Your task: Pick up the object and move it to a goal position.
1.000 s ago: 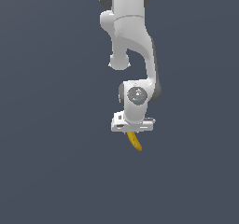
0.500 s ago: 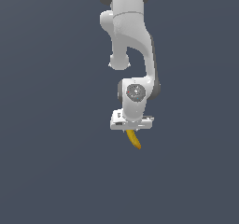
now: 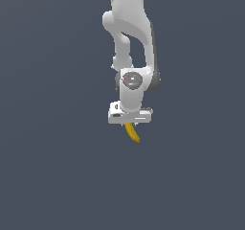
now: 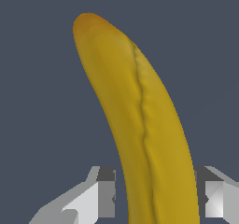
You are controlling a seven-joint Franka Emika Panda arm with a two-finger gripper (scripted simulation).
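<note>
Raised slightly since earlier frame: gripper clamps banana, tip toward 5 o'clock; pickup done, goal delivery pending.

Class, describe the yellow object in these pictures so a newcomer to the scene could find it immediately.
Start at the white robot arm reaching down from the top of the exterior view, and follow it to the end effector at its lower end. Hanging below, clamped between the fingers, is a small curved banana, the only yellow thing against a plain dark grey background.
</note>
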